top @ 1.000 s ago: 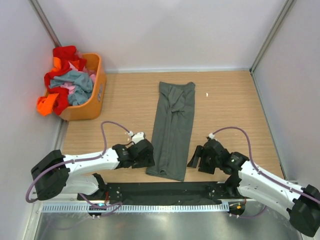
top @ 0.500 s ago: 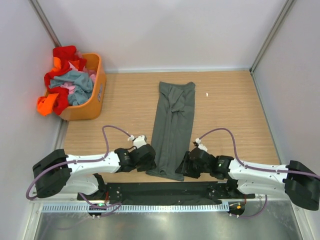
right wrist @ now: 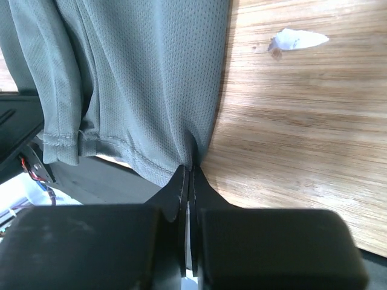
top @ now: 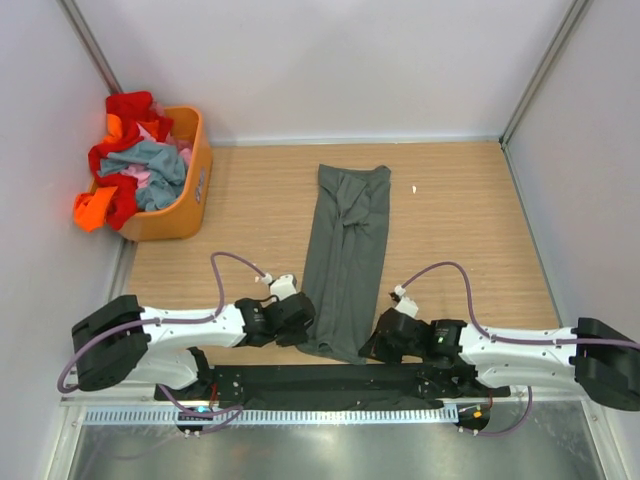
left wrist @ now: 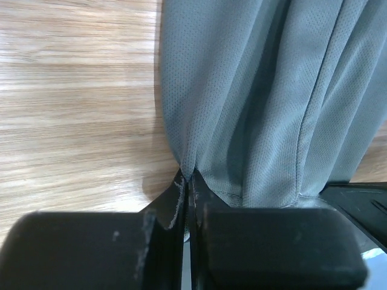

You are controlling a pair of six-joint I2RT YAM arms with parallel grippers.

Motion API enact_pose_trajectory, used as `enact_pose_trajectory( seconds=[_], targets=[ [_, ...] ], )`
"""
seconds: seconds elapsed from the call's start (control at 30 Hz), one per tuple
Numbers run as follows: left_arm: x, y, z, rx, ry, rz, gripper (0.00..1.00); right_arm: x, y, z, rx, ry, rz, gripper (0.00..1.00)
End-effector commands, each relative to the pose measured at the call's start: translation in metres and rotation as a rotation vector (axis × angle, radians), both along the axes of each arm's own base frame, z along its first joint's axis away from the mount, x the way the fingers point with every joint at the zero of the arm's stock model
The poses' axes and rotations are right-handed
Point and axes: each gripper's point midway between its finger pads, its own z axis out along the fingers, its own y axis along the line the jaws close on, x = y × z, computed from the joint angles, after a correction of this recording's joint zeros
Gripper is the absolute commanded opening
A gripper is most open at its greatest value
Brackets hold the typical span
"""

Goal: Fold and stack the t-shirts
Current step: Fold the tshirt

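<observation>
1. The dark grey t-shirt [top: 346,255] lies folded into a long narrow strip at the bench's [top: 460,230] centre, running 12 to 6 o'clock. It shows fine mesh weave, lengthwise creases and a stitched hem.
2. The left claw [left wrist: 187,181] is pinched closed on its 7 o'clock corner.
3. The right claw [right wrist: 188,172] is pinched closed on its 5 o'clock corner.
4. The other t-shirts [top: 135,165], red, orange, pink and blue-grey, are heaped in the orange basket [top: 190,212] at 10 o'clock.
</observation>
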Motion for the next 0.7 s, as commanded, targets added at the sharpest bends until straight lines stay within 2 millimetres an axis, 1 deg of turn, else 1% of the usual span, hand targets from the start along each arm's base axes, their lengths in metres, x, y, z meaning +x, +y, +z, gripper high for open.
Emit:
enact_pose_trajectory(
  seconds=[0.0, 0.03, 0.07, 0.1, 0.13, 0.17, 0.23, 0.27, 0.33, 0.43, 0.47, 0.53, 0.57, 0.6, 0.63, 0.67],
  targets=[
    [-0.002, -0.003, 0.000, 0.014, 0.000, -0.006, 0.00, 0.000, -0.020, -0.017, -0.094, -0.009, -0.030, 0.01],
    [-0.005, -0.005, 0.000, 0.013, 0.007, -0.005, 0.00, -0.001, -0.032, -0.017, -0.142, -0.008, -0.034, 0.01],
    [-0.006, -0.009, 0.004, 0.008, 0.008, -0.005, 0.00, 0.000, -0.037, -0.014, -0.164, -0.017, -0.040, 0.01],
    [-0.008, -0.006, 0.005, 0.025, 0.008, 0.001, 0.00, 0.006, -0.039, -0.005, -0.173, -0.047, -0.057, 0.01],
    [-0.013, -0.010, 0.006, 0.026, 0.014, -0.002, 0.00, 0.002, -0.054, -0.007, -0.229, -0.040, -0.059, 0.01],
    [-0.015, -0.015, 0.010, 0.021, 0.014, -0.004, 0.00, 0.005, -0.055, 0.001, -0.209, -0.057, -0.072, 0.01],
    [-0.024, -0.017, 0.009, 0.047, 0.021, -0.019, 0.00, 0.003, -0.064, 0.001, -0.228, -0.055, -0.073, 0.01],
    [-0.025, -0.023, 0.014, 0.039, 0.021, -0.022, 0.00, 0.002, -0.064, 0.003, -0.220, -0.056, -0.073, 0.01],
    [-0.026, -0.022, 0.014, 0.062, 0.019, -0.025, 0.00, 0.000, -0.068, -0.001, -0.239, -0.049, -0.069, 0.01],
    [-0.023, -0.025, 0.023, 0.051, 0.002, -0.023, 0.00, 0.001, -0.069, 0.000, -0.261, -0.048, -0.066, 0.01],
    [-0.021, -0.028, 0.030, 0.039, -0.004, -0.025, 0.00, 0.002, -0.068, 0.003, -0.258, -0.055, -0.063, 0.01],
    [-0.021, -0.025, 0.037, 0.060, -0.010, -0.036, 0.00, 0.007, -0.060, 0.015, -0.231, -0.076, -0.066, 0.01],
    [-0.017, -0.030, 0.049, 0.049, -0.025, -0.032, 0.00, 0.009, -0.058, 0.021, -0.226, -0.090, -0.060, 0.01],
    [-0.017, -0.023, 0.051, 0.085, -0.028, -0.038, 0.00, 0.013, -0.050, 0.037, -0.195, -0.111, -0.062, 0.01],
    [-0.015, -0.022, 0.058, 0.088, -0.040, -0.036, 0.00, 0.015, -0.051, 0.042, -0.208, -0.121, -0.059, 0.01],
    [-0.012, -0.028, 0.070, 0.073, -0.056, -0.037, 0.00, 0.021, -0.052, 0.050, -0.217, -0.150, -0.074, 0.01]
  ],
)
